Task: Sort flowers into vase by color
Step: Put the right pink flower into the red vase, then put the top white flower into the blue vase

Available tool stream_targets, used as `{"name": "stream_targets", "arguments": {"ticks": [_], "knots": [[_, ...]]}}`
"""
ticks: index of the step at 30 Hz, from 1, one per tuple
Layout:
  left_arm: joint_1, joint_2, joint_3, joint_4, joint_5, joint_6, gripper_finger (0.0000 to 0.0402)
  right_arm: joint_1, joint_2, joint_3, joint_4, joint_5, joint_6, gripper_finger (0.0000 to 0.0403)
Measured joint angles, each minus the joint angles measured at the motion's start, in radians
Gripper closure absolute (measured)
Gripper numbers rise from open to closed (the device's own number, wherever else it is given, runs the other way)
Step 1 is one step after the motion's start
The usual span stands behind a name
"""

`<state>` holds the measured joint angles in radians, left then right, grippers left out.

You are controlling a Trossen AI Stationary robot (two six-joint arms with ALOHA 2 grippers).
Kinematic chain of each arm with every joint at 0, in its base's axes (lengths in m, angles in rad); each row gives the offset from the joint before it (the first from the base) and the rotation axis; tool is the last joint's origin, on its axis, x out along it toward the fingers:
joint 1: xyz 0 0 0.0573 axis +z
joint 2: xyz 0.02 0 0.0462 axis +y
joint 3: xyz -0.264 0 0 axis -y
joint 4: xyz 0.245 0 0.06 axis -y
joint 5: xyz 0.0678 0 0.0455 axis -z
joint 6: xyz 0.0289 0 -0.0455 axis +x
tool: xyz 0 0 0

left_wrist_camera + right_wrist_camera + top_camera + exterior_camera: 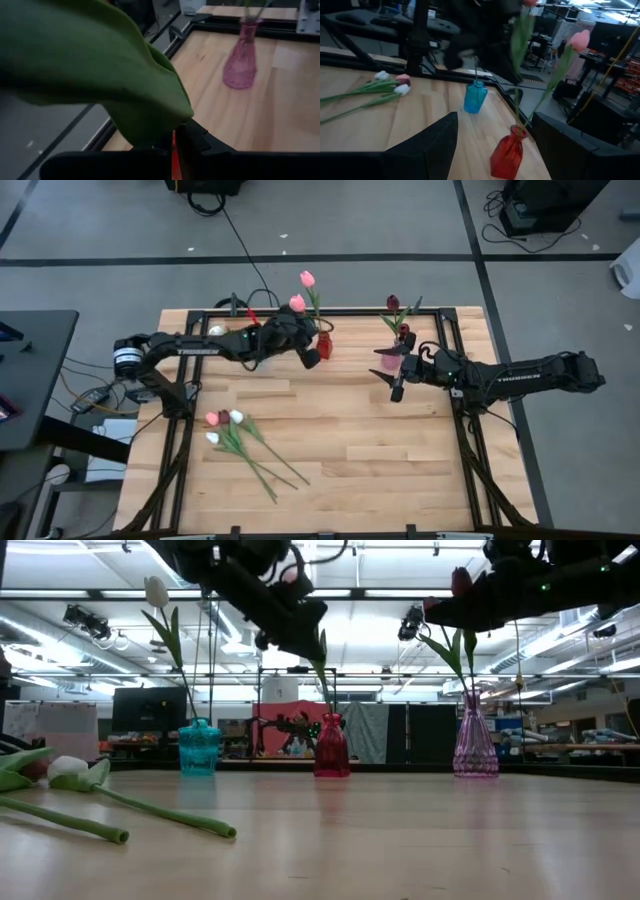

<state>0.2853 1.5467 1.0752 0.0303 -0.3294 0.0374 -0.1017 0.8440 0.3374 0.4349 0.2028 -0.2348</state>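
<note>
A red vase (325, 345) (332, 746) stands near the table's far edge with one pink tulip (580, 40) in it. My left gripper (312, 357) (298, 638) hovers just above this vase, shut on a second pink tulip (297, 302). A pink vase (475, 745) holds a maroon tulip (393, 302). A blue vase (199, 748) holds a white tulip (157, 590). My right gripper (391, 373) (492, 145) is open, in the air on the near side of the pink vase. Several tulips (238, 442) lie flat on the table's near left. My left gripper holds the pink tulip low on its stem (320, 668), just above the red vase's mouth, coming from the table's left. A big green leaf (115, 75) hides the place of contact in the wrist view. The tulip stands nearly upright, its lower stem running down into the vase.
The three vases stand in a row along the far edge inside a black frame (445, 330) that rims the table. The table's middle and right (380, 450) are bare wood. Cables and equipment lie on the floor beyond.
</note>
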Motion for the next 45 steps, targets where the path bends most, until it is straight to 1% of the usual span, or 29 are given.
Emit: {"name": "stream_targets", "arguments": {"ticks": [3,8,13,16,19,23,27,31,37,39,42,45], "knots": [[0.039,0.022,0.004,0.003,0.046,-0.017,0.039,0.0,0.005,0.0,0.003,-0.022,-0.002,0.0137],[0.085,0.083,0.035,0.004,0.134,-0.026,0.039,-0.013,0.028,-0.001,0.0,-0.025,-0.01,0.0137],[0.093,0.169,0.088,0.012,0.156,-0.013,0.0387,-0.038,0.069,-0.001,0.017,-0.04,-0.008,0.0137],[0.088,0.212,0.113,0.012,0.157,-0.002,0.0369,-0.048,0.09,-0.001,0.024,-0.043,-0.007,0.0137],[0.086,0.221,0.117,-0.01,0.16,0.008,0.0332,-0.054,0.103,-0.001,0.032,-0.048,-0.005,0.0137],[0.086,0.201,0.119,-0.011,0.162,0.006,0.0279,-0.056,0.11,-0.001,0.036,-0.048,-0.004,0.0137],[0.082,0.19,0.12,-0.017,0.191,0.004,0.0251,-0.056,0.113,-0.001,0.044,-0.049,-0.004,0.0137],[0.079,0.182,0.12,-0.019,0.195,0.006,0.0246,-0.056,0.113,-0.001,0.047,-0.05,-0.004,0.0137],[0.08,0.15,0.119,-0.092,0.189,0.011,0.0246,-0.056,0.113,-0.001,0.05,-0.05,0.0,0.0137],[0.079,0.116,0.119,-0.163,0.183,0.011,0.0246,-0.056,0.113,-0.001,0.045,-0.05,0.001,0.0137],[0.064,0.053,0.112,-0.226,0.164,0.009,0.0245,-0.055,0.112,-0.001,0.037,-0.05,0.009,0.0137],[0.026,-0.014,0.076,-0.236,0.134,0.01,0.0245,-0.05,0.112,-0.001,0.033,-0.05,0.019,0.0137]]}}
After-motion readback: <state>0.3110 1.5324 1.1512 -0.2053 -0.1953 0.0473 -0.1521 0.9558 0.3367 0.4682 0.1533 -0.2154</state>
